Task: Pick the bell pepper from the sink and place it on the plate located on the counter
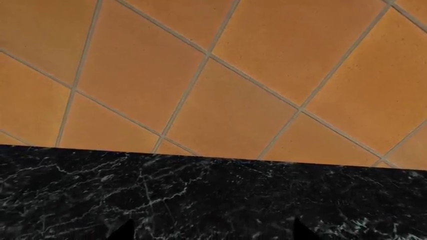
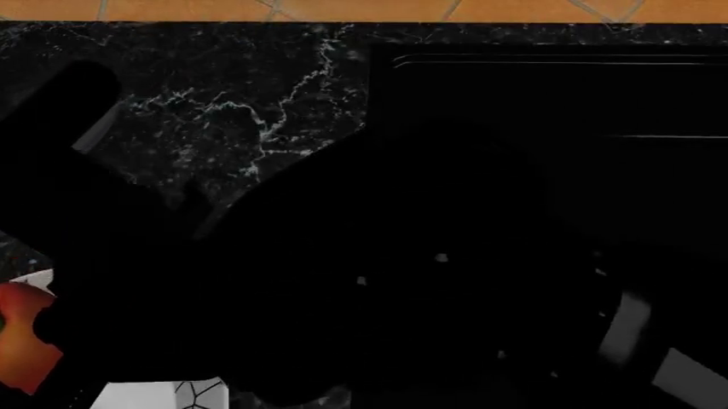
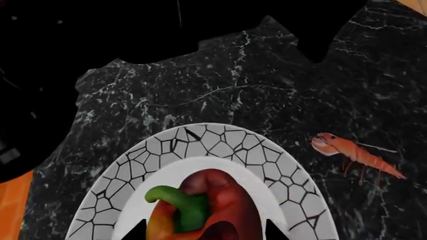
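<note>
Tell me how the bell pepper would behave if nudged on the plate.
The bell pepper looks rounded and lobed, so it would probably rock or roll rather than slide flat. Its skin looks glossy, likely slippery between fingertips. The plate has a smooth white centre, offering little grip.

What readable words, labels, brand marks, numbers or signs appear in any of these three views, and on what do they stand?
None: no view shows any text.
The round white plate with the black cracked-mosaic rim: pattern lines only, no lettering.
The red-orange bell pepper with the green stem, the small orange shrimp: unmarked.
The black marble counter with white veins, the orange tiles: veins and grout lines only.
The black recessed sink: too dark to show any mark.
</note>
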